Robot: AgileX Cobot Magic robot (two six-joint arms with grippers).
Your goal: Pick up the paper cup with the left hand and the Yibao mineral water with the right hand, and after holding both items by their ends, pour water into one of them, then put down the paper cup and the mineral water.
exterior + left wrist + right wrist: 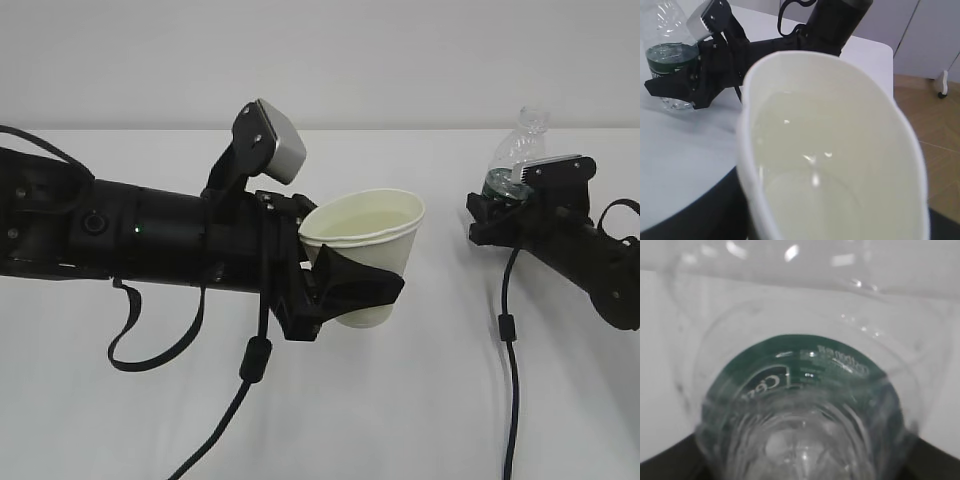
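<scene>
Left end effector (pixel 345 290) clamped on the lower wall of the paper cup (pixel 365 250), fingers either side, cup carried clear of the table (pixel 420 400) and tipped a little, rim up and mouth open toward the left. Pale liquid visible inside the cup in the left wrist view, so pouring judged already done or nearly so. Right end effector (pixel 500 205) closed on the Yibao mineral water (pixel 515 160) at its green label band, bottle roughly upright, neck up and uncapped, upper part looking clear and largely empty. Well to the right of the cup, and slightly farther back, sits the bottle; no contact between the two. Bottle base hidden behind the right hand in the exterior view, so whether resting on the table or just above it cannot be told. Relative to the cup: table directly below, left hand alone near enough to set it down, long axis of the cup running up and slightly to the left. Next move judged a lowering of the cup straight down, needing first a levelling of that axis to keep the liquid in and the base flat. Seen from the right wrist, only bottle ribs and label filling the frame.
</scene>
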